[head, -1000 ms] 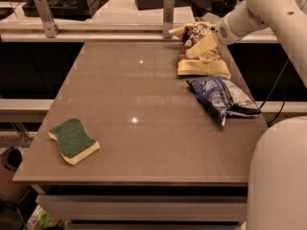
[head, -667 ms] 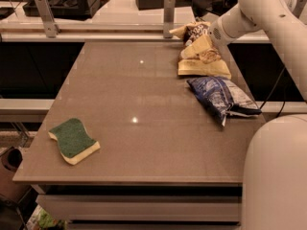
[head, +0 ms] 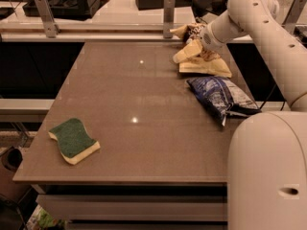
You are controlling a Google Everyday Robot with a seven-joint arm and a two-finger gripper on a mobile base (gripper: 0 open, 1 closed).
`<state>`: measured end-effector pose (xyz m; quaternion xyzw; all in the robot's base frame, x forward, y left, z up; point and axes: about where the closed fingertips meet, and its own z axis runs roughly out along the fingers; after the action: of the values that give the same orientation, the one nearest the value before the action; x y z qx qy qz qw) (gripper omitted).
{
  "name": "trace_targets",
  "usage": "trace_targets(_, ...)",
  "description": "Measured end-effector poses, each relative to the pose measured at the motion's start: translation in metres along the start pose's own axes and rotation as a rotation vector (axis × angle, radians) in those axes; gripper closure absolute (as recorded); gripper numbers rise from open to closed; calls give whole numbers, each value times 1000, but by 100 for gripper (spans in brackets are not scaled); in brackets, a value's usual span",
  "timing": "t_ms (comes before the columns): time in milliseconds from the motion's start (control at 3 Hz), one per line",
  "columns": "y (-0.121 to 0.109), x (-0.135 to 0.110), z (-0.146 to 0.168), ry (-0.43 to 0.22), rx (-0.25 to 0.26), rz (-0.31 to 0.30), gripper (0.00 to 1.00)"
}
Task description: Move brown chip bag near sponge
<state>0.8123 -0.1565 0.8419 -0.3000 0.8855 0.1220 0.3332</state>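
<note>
The brown chip bag (head: 207,65) lies crumpled at the far right of the table (head: 129,80), its dark top against the back rail and its pale yellow bottom towards me. My gripper (head: 190,51) is down on the bag's left side, touching it, at the end of the white arm that reaches in from the right. The sponge (head: 73,140), green on top over yellow foam, lies near the front left corner, far from the bag.
A blue-and-white chip bag (head: 221,96) lies at the right edge, just in front of the brown bag. A rail with metal posts (head: 168,9) runs along the back edge. My white body (head: 268,171) fills the lower right.
My arm has shifted a little to the left over the brown chip bag. The bag, the sponge and the blue bag lie where they were.
</note>
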Motion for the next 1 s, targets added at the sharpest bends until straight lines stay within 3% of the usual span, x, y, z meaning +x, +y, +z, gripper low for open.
trace_targets(333,6,2,20,29,-31,-6,19)
trace_targets(1000,7,1,22,33,-35,-6,65)
